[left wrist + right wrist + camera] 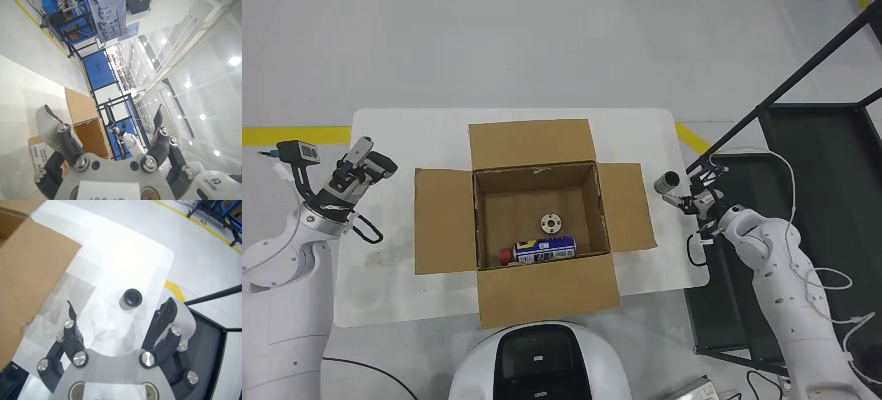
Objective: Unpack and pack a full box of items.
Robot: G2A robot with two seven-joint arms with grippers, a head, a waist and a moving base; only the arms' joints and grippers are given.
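— Where do we find the box?
— We find the cardboard box at mid-table, all four flaps spread flat. A spray can lies along the wall nearest the robot, with a small metal ring just beyond it on the box floor.
— And the pincers?
— Our right gripper hangs at the table's right edge, fingers wide and empty. A short metal sleeve sits just ahead of it, beside the right flap. Our left gripper, by the left edge, also gapes empty, well apart from the box.
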